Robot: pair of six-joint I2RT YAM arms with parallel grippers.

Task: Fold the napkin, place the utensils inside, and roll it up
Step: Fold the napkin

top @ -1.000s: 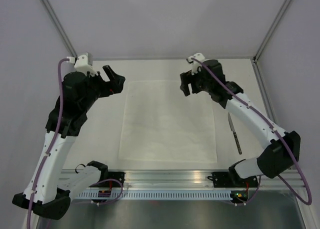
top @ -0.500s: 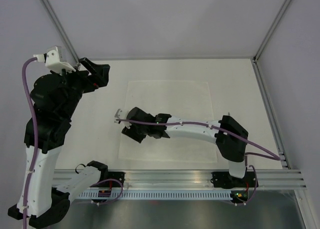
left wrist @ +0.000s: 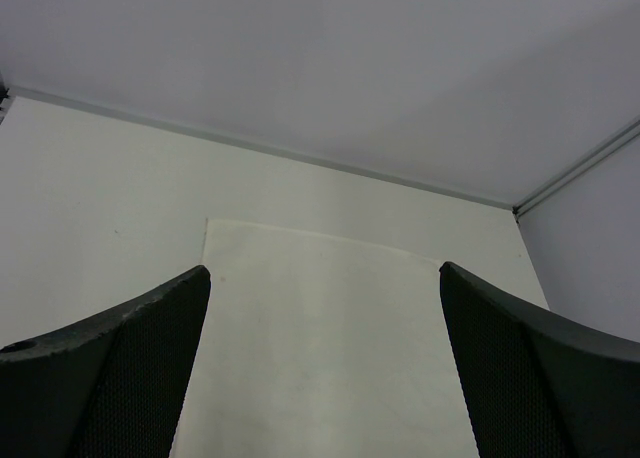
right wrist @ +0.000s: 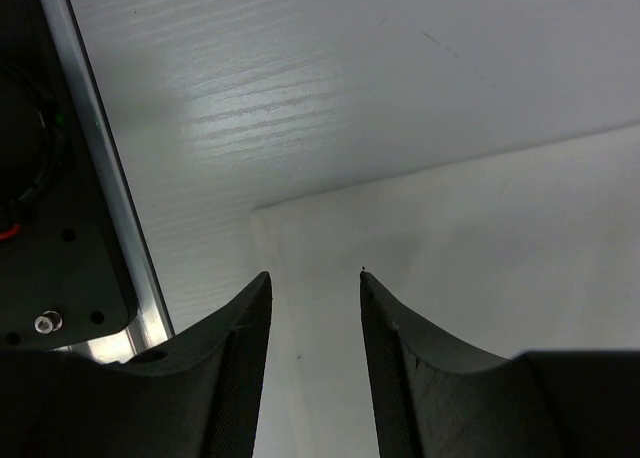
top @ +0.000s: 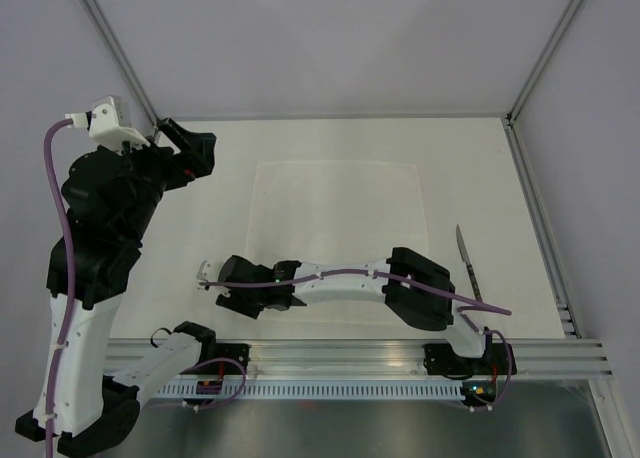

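White napkin (top: 340, 228) lies flat mid-table. The knife (top: 468, 266) lies near its right edge, apart from it. The right arm reaches low along the near side, with the right gripper (top: 250, 300) at the napkin's near-left corner. The left arm is reared up at far left, its left gripper (top: 190, 148) aloft.
Left wrist: fingers (left wrist: 120, 368) spread wide, empty, above the napkin.
Right wrist: fingers (right wrist: 235, 378) narrowly parted over the corner, clasping nothing.

White napkin (top: 340, 218), silver-bladed grey-handled knife (top: 467, 261)

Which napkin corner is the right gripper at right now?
The napkin's near-left corner, seen from the robot. The right gripper hangs right over it, fingers apart. No gripper is at the other three corners.
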